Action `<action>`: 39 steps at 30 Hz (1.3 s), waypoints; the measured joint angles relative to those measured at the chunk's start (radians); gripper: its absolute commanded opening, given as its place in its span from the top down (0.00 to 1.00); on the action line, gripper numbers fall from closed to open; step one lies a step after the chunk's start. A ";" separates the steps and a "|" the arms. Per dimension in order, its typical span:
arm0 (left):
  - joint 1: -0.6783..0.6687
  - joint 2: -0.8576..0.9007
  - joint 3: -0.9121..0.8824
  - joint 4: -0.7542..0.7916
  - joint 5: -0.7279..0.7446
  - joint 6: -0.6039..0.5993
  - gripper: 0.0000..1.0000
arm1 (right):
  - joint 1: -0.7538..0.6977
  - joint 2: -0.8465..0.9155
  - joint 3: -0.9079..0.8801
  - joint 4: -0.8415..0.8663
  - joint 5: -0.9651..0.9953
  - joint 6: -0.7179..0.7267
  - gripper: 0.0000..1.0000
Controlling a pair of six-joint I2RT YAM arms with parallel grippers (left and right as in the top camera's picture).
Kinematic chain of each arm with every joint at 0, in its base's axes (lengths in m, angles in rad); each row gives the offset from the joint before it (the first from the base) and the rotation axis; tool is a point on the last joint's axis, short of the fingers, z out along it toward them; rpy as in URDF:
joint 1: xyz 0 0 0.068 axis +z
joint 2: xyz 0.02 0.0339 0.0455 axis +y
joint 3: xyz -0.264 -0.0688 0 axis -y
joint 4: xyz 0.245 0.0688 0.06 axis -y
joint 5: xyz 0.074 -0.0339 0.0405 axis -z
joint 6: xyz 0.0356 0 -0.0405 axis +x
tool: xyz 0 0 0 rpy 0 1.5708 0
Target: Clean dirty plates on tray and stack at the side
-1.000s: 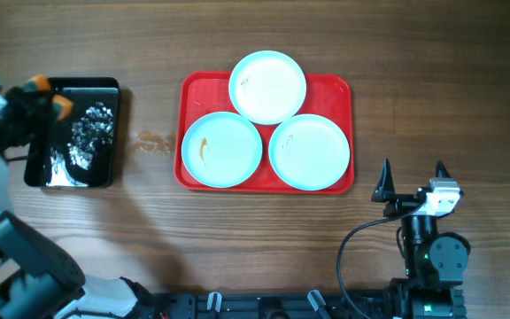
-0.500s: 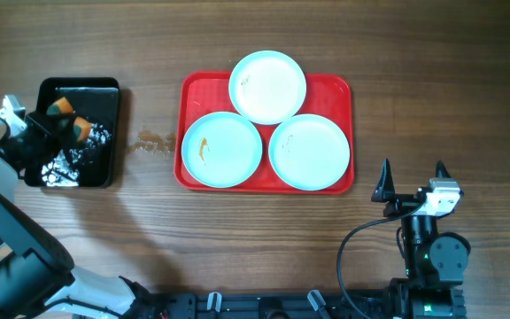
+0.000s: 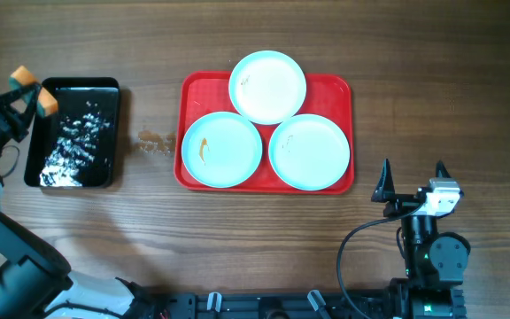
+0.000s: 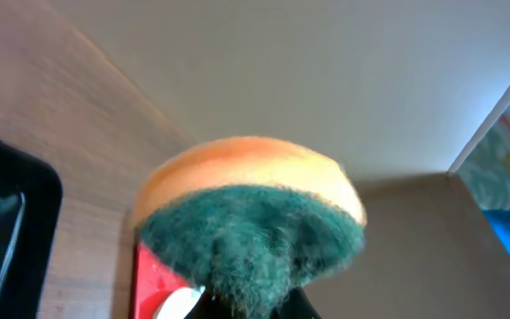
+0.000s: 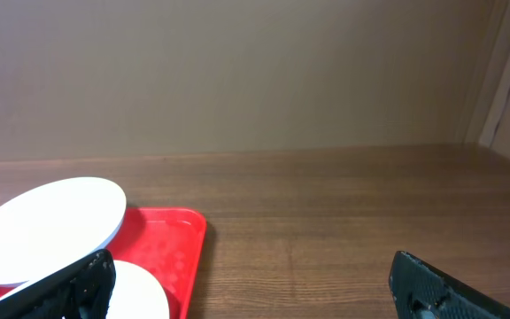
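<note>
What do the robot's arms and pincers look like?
They are mostly black. The right arm is chunky and black, with a whitish block near its wrist and a thin black cable looping beside it. The right pincer has two pointed black fingers, like little horns. The left arm mixes dark grey and white parts.

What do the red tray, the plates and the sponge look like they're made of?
The tray looks like plastic: glossy red, with a rounded moulded rim. The plates are pale, smooth and faintly shiny, so melamine or glazed ceramic; I can't tell which. The sponge is orange foam joined to a fuzzy green scouring layer.
</note>
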 measured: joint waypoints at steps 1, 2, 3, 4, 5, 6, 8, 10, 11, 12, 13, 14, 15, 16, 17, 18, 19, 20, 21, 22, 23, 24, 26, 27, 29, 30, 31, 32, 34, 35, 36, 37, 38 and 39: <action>-0.004 -0.003 -0.007 -0.080 -0.037 0.035 0.96 | 0.000 0.000 0.000 0.000 0.000 0.000 0.00; -0.010 -0.005 -0.018 -0.179 -0.109 0.069 0.96 | 0.000 0.000 0.000 0.000 0.000 0.000 0.00; -0.017 -0.005 -0.037 -0.227 -0.166 0.092 0.96 | 0.000 0.000 0.000 0.000 0.000 0.000 0.00; -0.027 -0.005 -0.068 -0.274 -0.256 0.118 0.96 | 0.000 0.000 0.000 0.000 0.000 0.000 0.00; -0.038 -0.004 -0.100 -0.298 -0.341 0.140 0.96 | 0.000 0.000 0.000 0.000 0.000 0.000 0.00; -0.047 -0.002 -0.126 -0.310 -0.406 0.158 0.96 | 0.000 0.000 0.000 0.000 0.000 0.000 0.00; -0.056 0.004 -0.149 -0.281 -0.448 0.181 0.96 | 0.000 0.000 0.000 0.000 0.000 0.000 0.00; -0.056 0.007 -0.154 -0.138 -0.402 0.179 0.96 | 0.000 0.000 0.000 0.000 0.000 0.000 0.00; -0.054 0.007 -0.155 -0.043 -0.366 0.155 0.96 | 0.000 0.000 0.000 0.000 0.000 0.000 0.00; -0.052 0.007 -0.152 0.086 -0.317 0.111 0.96 | 0.000 0.000 0.000 0.000 0.000 0.000 0.00; -0.051 0.006 -0.140 0.164 -0.283 0.066 0.96 | 0.000 0.000 0.000 0.000 0.000 0.000 0.00; -0.051 0.006 -0.134 0.259 -0.248 0.012 0.96 | 0.000 0.000 0.000 0.000 0.000 0.000 0.00; -0.051 0.006 -0.132 0.380 -0.215 -0.056 0.96 | 0.000 0.000 0.000 0.000 0.000 0.000 0.00; -0.051 0.003 -0.126 0.459 -0.186 -0.125 0.96 | 0.000 0.000 0.000 0.000 0.000 0.000 0.00; -0.051 0.000 -0.122 0.501 -0.167 -0.176 0.96 | 0.000 0.000 0.000 0.000 0.000 0.000 0.00; -0.051 -0.003 -0.120 0.535 -0.147 -0.229 0.96 | 0.000 0.000 0.000 0.000 0.000 0.000 0.00; -0.051 -0.003 -0.119 0.546 -0.134 -0.265 0.96 | 0.000 0.000 0.000 0.000 0.000 0.000 0.00; -0.051 -0.004 -0.119 0.546 -0.118 -0.303 0.95 | 0.000 0.000 0.000 0.000 0.000 0.000 0.00; -0.051 -0.004 -0.120 0.536 -0.109 -0.318 0.94 | 0.000 0.000 0.000 0.000 0.000 0.000 0.00; -0.051 -0.004 -0.120 0.515 -0.096 -0.329 0.89 | 0.000 0.000 0.000 0.000 0.000 0.000 0.00; -0.051 -0.004 -0.119 0.482 -0.090 -0.320 0.87 | 0.000 0.000 0.000 0.000 0.000 0.000 0.00; -0.051 -0.004 -0.118 0.446 -0.082 -0.282 0.86 | 0.000 0.000 0.000 0.000 0.000 0.000 0.00; -0.051 -0.004 -0.117 0.273 -0.082 -0.202 0.96 | 0.000 0.000 0.000 0.000 0.000 0.000 0.00; -0.051 -0.012 -0.103 0.081 -0.126 -0.132 0.96 | 0.000 0.000 0.000 0.000 0.000 0.000 0.00; -0.051 -0.011 -0.111 -0.140 -0.243 -0.030 0.96 | 0.000 0.000 0.000 0.000 0.000 0.000 0.00; -0.051 -0.010 -0.114 -0.219 -0.312 0.002 0.96 | 0.000 0.000 0.000 0.000 0.000 0.000 0.00; -0.051 -0.008 -0.121 -0.276 -0.394 0.031 0.96 | 0.000 0.000 0.000 0.000 0.000 0.000 0.00; -0.049 -0.006 -0.127 -0.294 -0.454 0.054 0.96 | 0.000 0.000 0.000 0.000 0.000 0.000 0.00; -0.042 -0.006 -0.129 -0.263 -0.495 0.079 0.96 | 0.000 0.000 0.000 0.000 0.000 0.000 0.00; -0.038 -0.006 -0.129 -0.230 -0.493 0.081 0.96 | 0.000 0.000 0.000 0.000 0.000 0.000 0.00; -0.033 -0.006 -0.129 -0.183 -0.482 0.072 0.96 | 0.000 0.000 0.000 0.000 0.000 0.000 0.00; -0.028 -0.006 -0.128 -0.128 -0.463 0.050 0.96 | 0.000 0.000 0.000 0.000 0.000 0.000 0.00; -0.025 -0.009 -0.128 -0.088 -0.447 0.025 0.96 | 0.000 0.000 0.000 0.000 0.000 0.000 0.00; -0.021 -0.013 -0.129 -0.029 -0.422 -0.011 0.96 | 0.000 0.000 0.000 0.000 0.000 0.000 0.00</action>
